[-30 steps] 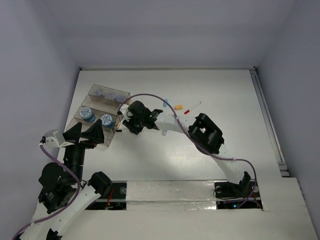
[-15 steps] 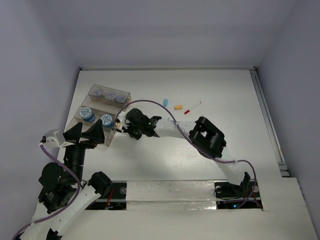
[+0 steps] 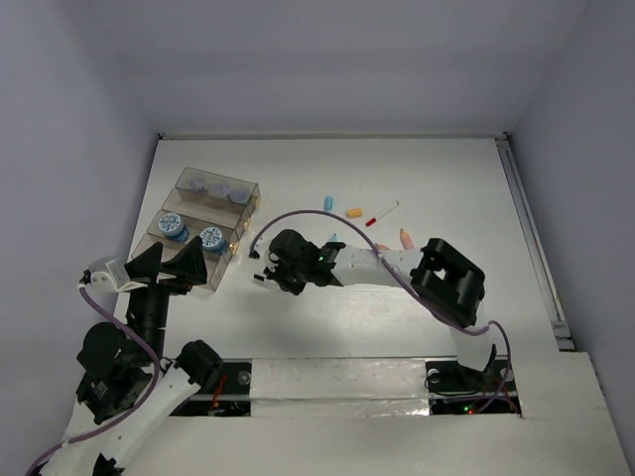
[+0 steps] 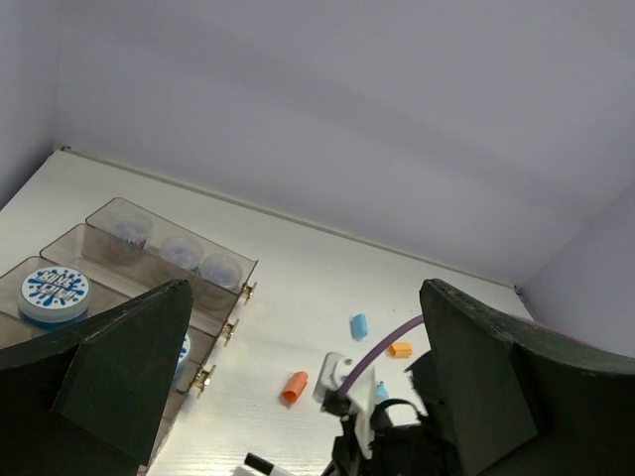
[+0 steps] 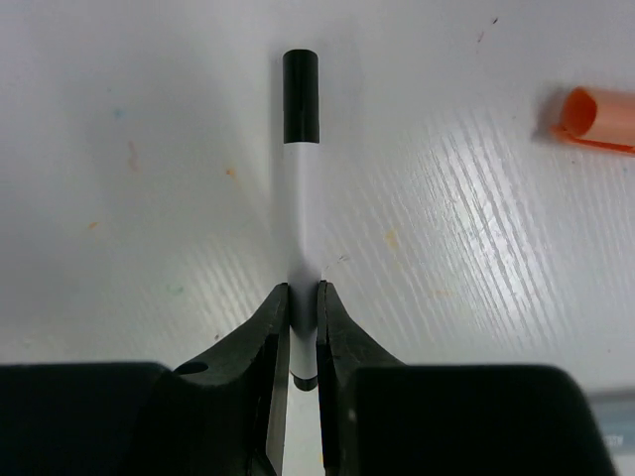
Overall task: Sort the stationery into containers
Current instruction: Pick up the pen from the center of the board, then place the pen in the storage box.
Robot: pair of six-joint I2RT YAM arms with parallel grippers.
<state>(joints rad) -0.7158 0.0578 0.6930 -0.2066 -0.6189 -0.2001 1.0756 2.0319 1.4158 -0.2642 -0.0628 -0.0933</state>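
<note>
You're mid-sort, partly done. At the far left of the desk (image 3: pixel 446 178) sit the containers (image 3: pixel 220 205). The far bin holds three lilac tubs (image 3: pixel 213 185) and the next row is empty, and the row after it holds two blue-topped tubs (image 3: pixel 175 227). The nearest row is under the left pincer (image 3: pixel 169 264), so you can't see what's in it. No marker or pen shows in any bin. The left pincer is spread wide with nothing in it, hovering over the near-left corner of the bins. Moving right, the right pincer (image 5: pixel 303 300) is clamped on a white pen with a black cap (image 5: pixel 301 188), just right of the bins on the near side. You can't tell whether the pen is lifted or touching the desk. That's the item in hand, not binned yet. An orange marker (image 5: pixel 593 121) lies near it on the desk. Further right, loose and well apart from the bins, are a blue marker (image 3: pixel 328 202), a yellow marker (image 3: pixel 353 212), a red-capped pen (image 3: pixel 382 213) and a pink marker (image 3: pixel 406 238). One more small blue piece (image 3: pixel 333 237) peeks out beside the right arm, too small to name. Judgement: the tubs look sorted, but the pens and markers are all left, six or seven items, so call it about a third done. Your next move is likely carrying the gripped pen left to a free bin.
</note>
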